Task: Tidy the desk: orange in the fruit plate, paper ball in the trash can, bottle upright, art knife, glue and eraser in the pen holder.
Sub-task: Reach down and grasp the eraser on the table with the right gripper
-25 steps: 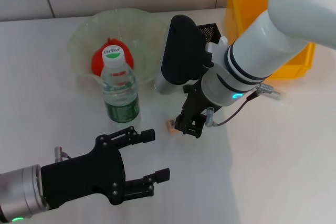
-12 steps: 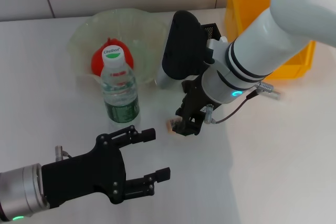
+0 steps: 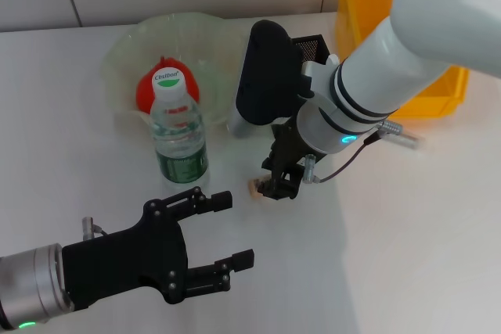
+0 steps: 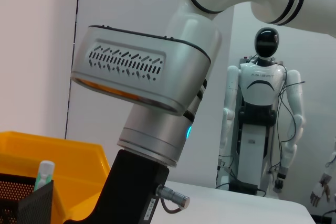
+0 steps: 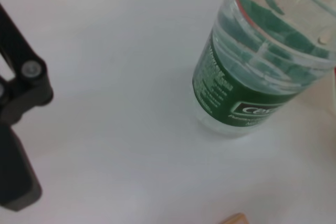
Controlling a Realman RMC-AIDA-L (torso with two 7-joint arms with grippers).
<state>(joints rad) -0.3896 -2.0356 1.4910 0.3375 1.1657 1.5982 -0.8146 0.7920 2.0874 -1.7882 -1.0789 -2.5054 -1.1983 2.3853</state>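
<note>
hovering right gripper [image 3: 279,186], small tan eraser [image 3: 254,187]

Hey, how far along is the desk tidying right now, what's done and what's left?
Done: the orange sits in the fruit plate and the bottle stands upright. A green-capped tube, maybe the glue, already pokes out of the pen holder. In hand: the right pincer is down at a small tan item, probably the eraser. The left pincer hovers open nearby. Paper ball and art knife aren't visible.

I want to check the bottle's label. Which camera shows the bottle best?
The head view: the whole bottle stands upright, cap on. The right wrist view shows only its lower body and green label up close. The left wrist view misses it.
</note>
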